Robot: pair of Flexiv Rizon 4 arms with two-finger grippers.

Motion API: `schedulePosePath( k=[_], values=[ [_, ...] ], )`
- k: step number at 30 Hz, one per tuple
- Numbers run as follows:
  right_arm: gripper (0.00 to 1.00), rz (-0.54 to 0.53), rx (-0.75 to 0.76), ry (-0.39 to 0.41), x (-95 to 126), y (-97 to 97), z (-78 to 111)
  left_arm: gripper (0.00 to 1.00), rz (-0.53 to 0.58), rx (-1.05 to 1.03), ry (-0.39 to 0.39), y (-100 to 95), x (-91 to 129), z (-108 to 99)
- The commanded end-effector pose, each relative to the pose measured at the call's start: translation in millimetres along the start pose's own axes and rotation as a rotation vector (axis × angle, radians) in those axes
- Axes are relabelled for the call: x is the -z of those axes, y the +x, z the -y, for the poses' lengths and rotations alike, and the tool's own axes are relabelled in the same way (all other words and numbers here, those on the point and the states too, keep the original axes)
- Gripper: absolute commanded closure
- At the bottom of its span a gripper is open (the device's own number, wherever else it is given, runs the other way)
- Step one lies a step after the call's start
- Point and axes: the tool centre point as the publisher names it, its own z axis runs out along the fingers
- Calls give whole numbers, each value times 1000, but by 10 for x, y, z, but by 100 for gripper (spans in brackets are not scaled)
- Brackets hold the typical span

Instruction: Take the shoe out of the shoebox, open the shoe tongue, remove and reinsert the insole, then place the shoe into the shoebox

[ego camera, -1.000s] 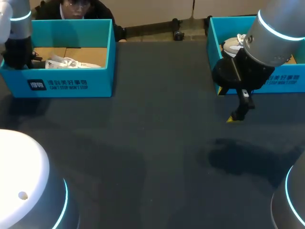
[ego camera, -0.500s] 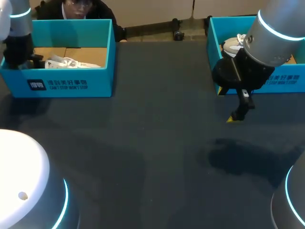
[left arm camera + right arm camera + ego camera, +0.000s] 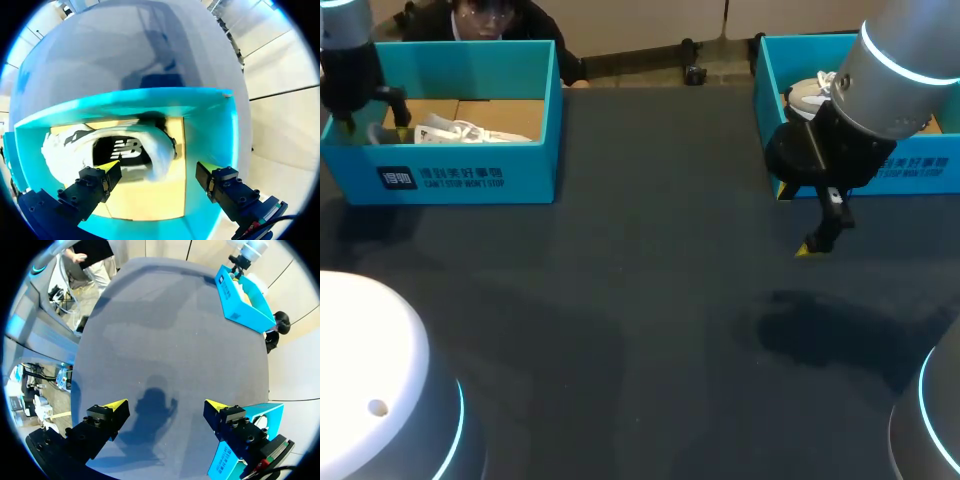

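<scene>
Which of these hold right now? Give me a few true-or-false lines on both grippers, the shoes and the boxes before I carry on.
1. The left gripper is open above the left shoebox. True.
2. The white shoe lies on the table outside its box. False: it lies inside the left shoebox, under the left gripper.
3. The right gripper is shut on a shoe. False: it is open with nothing between its fingers, above the bare table.
4. The right shoebox has a second shoe in it. True.
</scene>
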Motion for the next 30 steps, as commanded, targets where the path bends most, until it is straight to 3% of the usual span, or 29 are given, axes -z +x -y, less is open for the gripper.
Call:
schedulePosePath(
  k=[1, 7, 14, 24, 30],
  values=[
    [0, 0, 0, 2, -18, -6, -6, 0, 1, -7, -10, 9, 199, 51],
    [0, 0, 0, 2, -18, -6, -6, 0, 14, 54, -26, 34, 455, 61],
    [0, 0, 0, 2, -18, -6, -6, 0, 50, 201, 15, 110, 714, 146],
    [0, -26, -73, 55, 32, -483, 200, 0, 112, 265, 99, 142, 926, 308],
    [0, -14, -138, 92, 125, -855, 510, 0, 123, 278, 118, 154, 941, 334]
  ],
)
